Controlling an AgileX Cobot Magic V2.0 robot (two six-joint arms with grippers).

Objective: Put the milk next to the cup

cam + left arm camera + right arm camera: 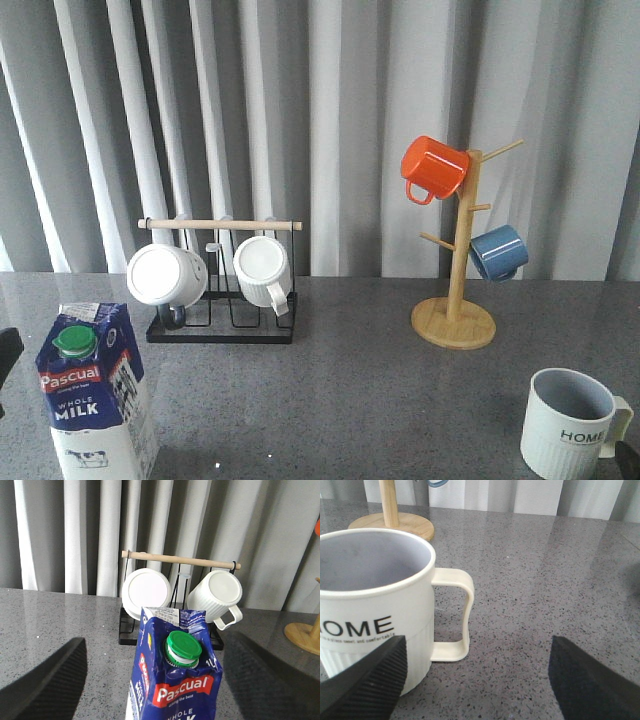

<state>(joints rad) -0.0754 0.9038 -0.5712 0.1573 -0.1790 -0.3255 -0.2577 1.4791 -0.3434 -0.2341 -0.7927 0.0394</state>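
The milk (pixel 95 400), a blue-and-white carton with a red Pascual label and green cap, stands upright at the table's front left. In the left wrist view the milk (pixel 177 680) stands between the wide-apart fingers of my left gripper (pixel 157 645), which is open and touches neither side. The cup (pixel 570 425), a pale ribbed mug marked HOME, sits at the front right. My right gripper (pixel 479 645) is open just beside the cup (pixel 370 595). One finger (pixel 370 680) is in front of the cup's wall, and the cream handle (pixel 457 615) points into the gap.
A black wire rack (pixel 222 325) with a wooden bar holds two plain white ribbed mugs at the back left. At the back right, a wooden mug tree (pixel 455 315) carries an orange mug (pixel 433 167) and a blue mug (pixel 498 252). Grey curtains hang behind the table.
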